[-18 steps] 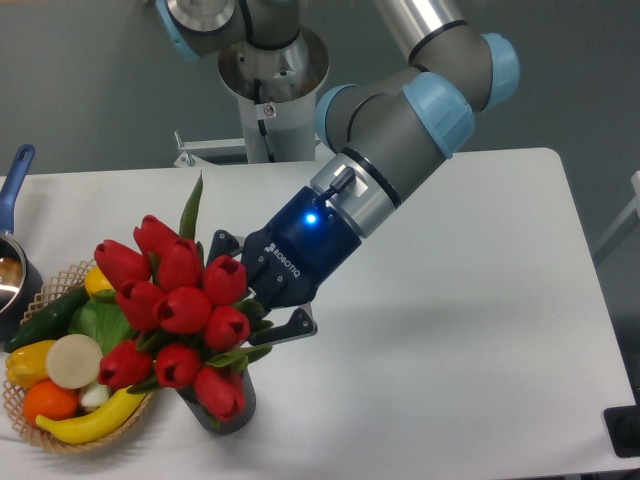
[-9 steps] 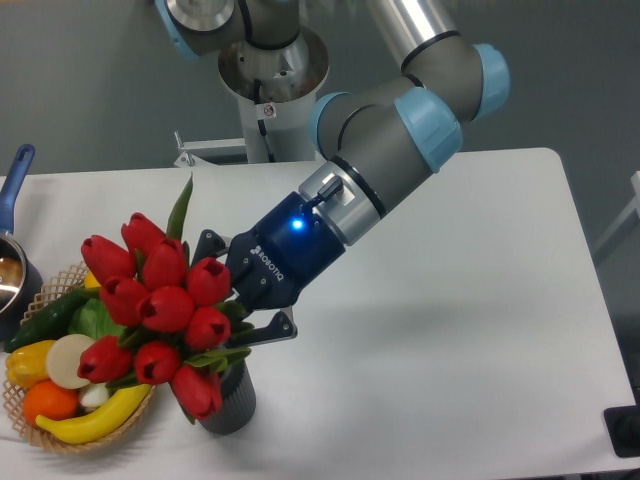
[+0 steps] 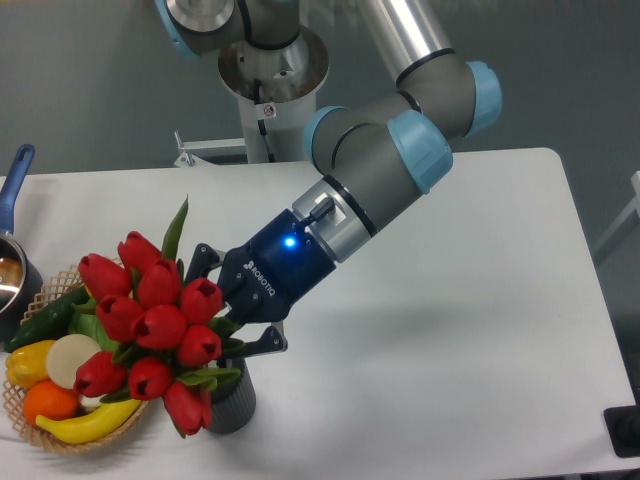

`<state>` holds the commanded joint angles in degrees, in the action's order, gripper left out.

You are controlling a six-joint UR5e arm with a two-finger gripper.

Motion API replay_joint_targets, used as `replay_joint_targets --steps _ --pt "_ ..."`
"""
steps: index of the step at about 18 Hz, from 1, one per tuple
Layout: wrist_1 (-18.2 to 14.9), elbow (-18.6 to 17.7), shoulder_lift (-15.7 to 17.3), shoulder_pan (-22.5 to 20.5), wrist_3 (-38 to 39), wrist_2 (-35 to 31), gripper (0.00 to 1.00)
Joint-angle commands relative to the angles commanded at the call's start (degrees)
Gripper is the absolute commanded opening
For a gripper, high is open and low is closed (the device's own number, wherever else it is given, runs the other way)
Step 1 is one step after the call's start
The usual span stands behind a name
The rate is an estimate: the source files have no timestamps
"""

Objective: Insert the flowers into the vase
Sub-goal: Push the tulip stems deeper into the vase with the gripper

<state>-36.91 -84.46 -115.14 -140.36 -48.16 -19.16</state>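
Red tulip buds with green leaves make up the flowers (image 3: pixel 150 325), a tight bunch tilted toward the camera's left and held above the vase (image 3: pixel 233 400). The vase, a short dark grey ribbed cylinder, stands upright on the white table (image 3: pixel 470 300), near its front edge; its mouth is mostly hidden behind the lowest buds and leaves, so whether any stems reach inside cannot be told. The gripper (image 3: pixel 232 312) reaches in from the vase's upper right, its dark blue body lit by a small blue lamp, and its two fingers are closed around the stems just behind the blooms, one finger above the bunch and one below. The lower finger hangs well above the vase's rim. Immediately left of the vase sits a woven basket (image 3: pixel 70 440) filled with toy fruit and vegetables, among them a yellow banana (image 3: pixel 85 425) and an orange (image 3: pixel 48 402); the leftmost buds overlap it in the view. Farther left of the vase, at the frame's edge, a pot with a blue handle (image 3: pixel 15 175) is partly visible.
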Motion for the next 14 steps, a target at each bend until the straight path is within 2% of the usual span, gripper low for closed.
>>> replay_joint_targets --steps 14 --pt "0.0 -9.32 0.44 0.35 -11.59 -0.09 0.11"
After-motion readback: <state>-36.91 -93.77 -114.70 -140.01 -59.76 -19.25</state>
